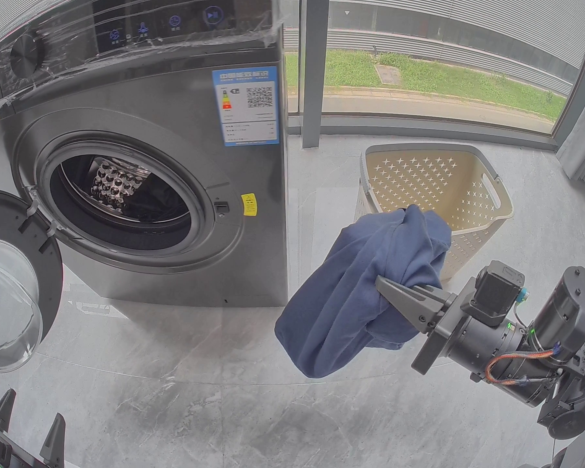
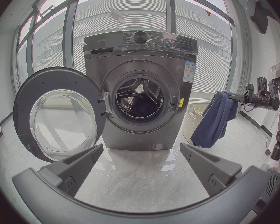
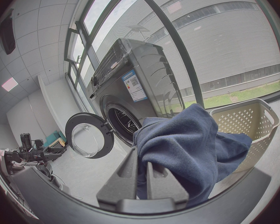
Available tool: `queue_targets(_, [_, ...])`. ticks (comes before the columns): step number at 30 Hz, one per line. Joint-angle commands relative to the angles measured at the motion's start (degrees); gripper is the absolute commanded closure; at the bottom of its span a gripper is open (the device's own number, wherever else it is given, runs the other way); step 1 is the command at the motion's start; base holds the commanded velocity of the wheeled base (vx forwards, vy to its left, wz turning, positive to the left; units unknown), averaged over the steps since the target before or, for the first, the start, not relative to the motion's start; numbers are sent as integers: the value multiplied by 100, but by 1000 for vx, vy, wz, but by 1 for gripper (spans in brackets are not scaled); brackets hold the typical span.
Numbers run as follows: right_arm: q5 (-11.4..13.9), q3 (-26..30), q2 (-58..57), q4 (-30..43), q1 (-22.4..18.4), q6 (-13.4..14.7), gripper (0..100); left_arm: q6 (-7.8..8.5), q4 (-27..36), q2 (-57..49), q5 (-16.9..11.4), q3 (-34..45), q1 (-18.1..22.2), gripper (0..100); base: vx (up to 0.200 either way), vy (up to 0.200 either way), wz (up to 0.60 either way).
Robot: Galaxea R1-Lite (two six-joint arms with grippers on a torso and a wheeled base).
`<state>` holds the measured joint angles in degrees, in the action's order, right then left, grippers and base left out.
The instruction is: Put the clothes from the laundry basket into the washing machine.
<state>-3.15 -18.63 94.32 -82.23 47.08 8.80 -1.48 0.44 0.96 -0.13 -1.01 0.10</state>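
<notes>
Right of the washing machine [image 1: 253,255], above the grey stone-pattern floor [image 1: 195,378], the right gripper [image 1: 387,290] is clamped on a bunched fold of a navy blue garment [image 1: 344,300]. Its fingers are pressed together with the cloth between them. The rest of the garment hangs below in a loose bag, clear of the floor.

The garment hangs in front of the near left corner of the beige laundry basket [image 1: 435,183] and hides that corner in the head view. The basket stands just right of the machine, close to the window sill, its walls pierced with star-shaped holes.

The machine's round door [image 1: 29,229] is swung fully open to the robot's left, hinged at the left side of the opening, with its glass bowl facing outward. The metal drum [image 1: 120,186] shows through the open port. Only bare floor lies between the garment and the port. The open door stands on the far side of the port from the garment.

The left gripper [image 1: 32,407] sits low, in front of the door and well apart from the garment, its fingers spread with nothing between them.

Other items:
- Clear plastic film [image 1: 143,43] covers the control panel.
- A blue-edged label [image 1: 246,105] and a small yellow sticker [image 1: 249,204] are on the machine's front.
- A grey window post [image 1: 314,53] rises behind the machine's right edge.
</notes>
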Motion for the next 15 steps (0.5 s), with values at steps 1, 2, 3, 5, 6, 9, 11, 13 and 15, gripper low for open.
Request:
queue_targets(1, [-2,8,60,-4,3,8,100,-2,0,-88,5,84,-1,0,0,0,0])
queue_targets(2, [-2,17,60,-4,3,-1,100,-2,0,-88,5,84,-1,0,0,0,0])
queue_targets(3, [-2,26,52,5,3,-1,100,-11,0,-88,-4,84,-1,0,0,0,0])
queue_targets(5, [-2,26,52,5,3,-1,100,-11,0,-88,-4,84,-1,0,0,0,0])
queue_targets(6, [-2,26,52,-4,3,8,100,-11,0,-88,-4,84,-1,0,0,0,0])
queue_targets(9, [-2,43,52,-4,3,8,100,-11,0,-88,-4,84,-1,0,-67,0,0])
queue_targets(11, [-2,43,52,-4,3,8,100,-11,0,-88,-4,84,-1,0,-200,0,0])
queue_targets(13, [-2,43,52,-4,3,8,100,-11,0,-88,-4,84,-1,0,-200,0,0])
queue_targets(15, [-2,61,60,-4,3,8,100,-11,0,-88,-4,84,-1,0,-200,0,0])
